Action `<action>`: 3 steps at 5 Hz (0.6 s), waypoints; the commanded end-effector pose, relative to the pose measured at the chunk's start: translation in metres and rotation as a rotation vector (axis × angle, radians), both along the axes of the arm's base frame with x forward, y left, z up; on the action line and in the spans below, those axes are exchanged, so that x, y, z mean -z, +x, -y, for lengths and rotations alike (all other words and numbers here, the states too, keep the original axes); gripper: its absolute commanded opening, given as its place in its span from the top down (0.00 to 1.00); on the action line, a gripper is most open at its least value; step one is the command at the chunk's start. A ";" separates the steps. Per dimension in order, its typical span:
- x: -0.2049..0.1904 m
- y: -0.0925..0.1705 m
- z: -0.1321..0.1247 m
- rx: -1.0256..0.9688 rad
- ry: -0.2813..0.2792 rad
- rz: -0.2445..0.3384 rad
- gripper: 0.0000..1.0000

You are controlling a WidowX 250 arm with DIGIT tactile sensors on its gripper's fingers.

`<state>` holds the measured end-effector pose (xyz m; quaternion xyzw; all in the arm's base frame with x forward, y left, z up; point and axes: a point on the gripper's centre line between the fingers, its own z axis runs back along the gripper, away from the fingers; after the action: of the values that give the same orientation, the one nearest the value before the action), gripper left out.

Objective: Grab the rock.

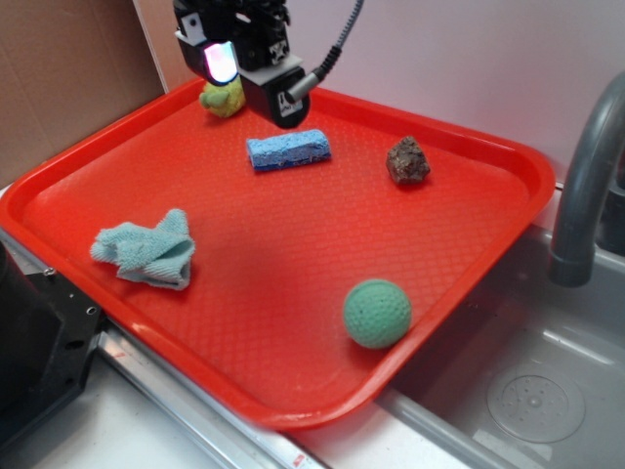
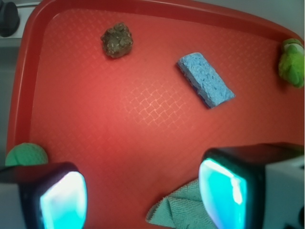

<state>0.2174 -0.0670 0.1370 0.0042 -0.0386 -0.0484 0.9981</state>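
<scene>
One rock we see lying free on red tray, far side, well apart from blue sponge. Green ball near front edge, cloth at left. Our gripper hangs high above tray, jaws apart, empty.

Two views: one fixed outside, one on the wrist.

Exterior view: placed off a near corner of the red tray, raised, angled obliquely down across it; whole tray in frame, plus sink and faucet at right. Wrist view: mounted above the gripper, looking steeply down, closer to the tray, both fingers at the bottom edge. Shared by both: rock, blue sponge, green ball, teal cloth, yellow-green toy.
</scene>
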 end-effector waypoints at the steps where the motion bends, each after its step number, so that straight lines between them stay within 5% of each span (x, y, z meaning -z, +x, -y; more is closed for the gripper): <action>1: 0.061 0.094 0.024 0.076 0.074 0.043 0.00; 3: 0.090 0.124 0.031 0.113 0.063 0.115 0.00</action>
<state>0.3315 -0.0964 0.0248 0.0379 -0.0649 -0.1103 0.9911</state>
